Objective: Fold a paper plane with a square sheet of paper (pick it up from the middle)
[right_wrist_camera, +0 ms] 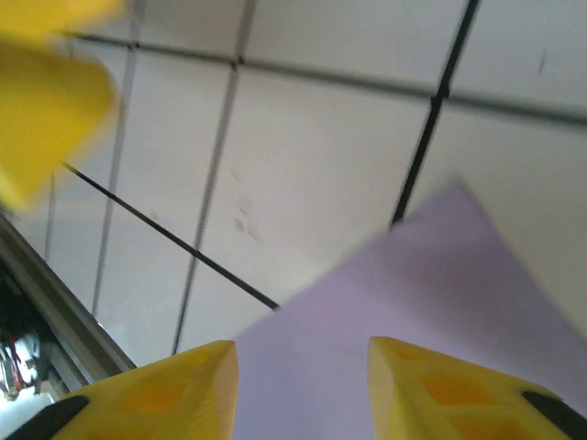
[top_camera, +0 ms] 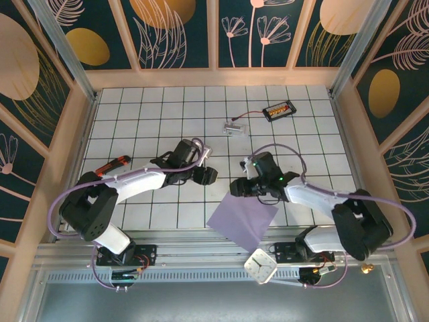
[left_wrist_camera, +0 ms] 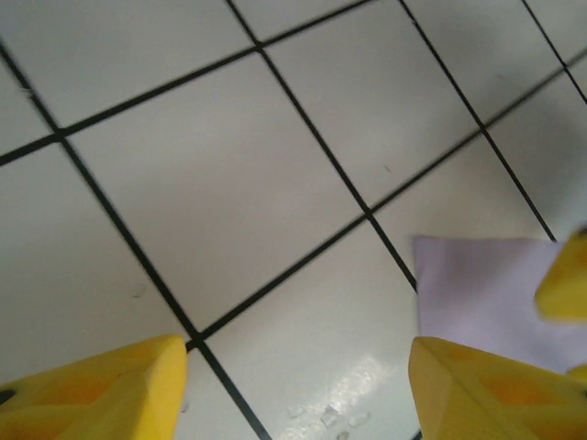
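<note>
Clearance relative to the square sheet of paper (top_camera: pixel 242 220): the left gripper (top_camera: pixel 204 176) and right gripper (top_camera: pixel 236 187) are crowding its far corner, leaving a narrow gap between them. A white clock (top_camera: pixel 260 265) is sitting against its near corner. Tiles (top_camera: pixel 167 215) to its left are lying bare up to a red-handled tool (top_camera: pixel 112 165). A clear plastic piece (top_camera: pixel 233 127) and black battery holder (top_camera: pixel 279 110) are sitting well beyond.

top external: high, looking down | wrists: close over tiles (left_wrist_camera: pixel 229 183) | shared: sheet (top_camera: pixel 241 221)
</note>
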